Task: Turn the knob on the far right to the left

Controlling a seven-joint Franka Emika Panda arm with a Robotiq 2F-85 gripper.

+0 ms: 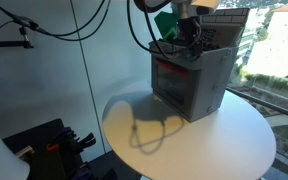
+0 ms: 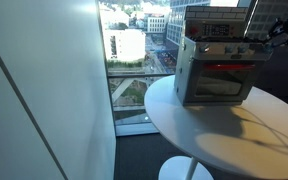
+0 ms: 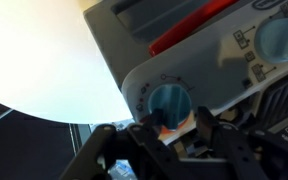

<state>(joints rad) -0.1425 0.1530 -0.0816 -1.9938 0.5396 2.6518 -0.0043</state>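
Note:
A grey toaster oven (image 1: 191, 82) (image 2: 216, 72) stands on a round white table (image 1: 154, 140) (image 2: 224, 140). In the wrist view its control panel shows a blue round knob (image 3: 170, 103) and a second blue knob (image 3: 284, 38) at the upper right edge. My gripper (image 3: 176, 122) is right at the first knob, with one black finger on each side of its lower half. The left finger touches the knob's edge and a small gap shows at the right finger, so the jaws look open around it. In both exterior views the gripper (image 1: 188, 32) (image 2: 275, 33) is at the oven's upper panel.
A red handle (image 3: 189, 30) runs across the oven front. Large windows stand close behind the table (image 2: 134, 50). Black cables hang above (image 1: 44, 25). Dark equipment lies beside the table.

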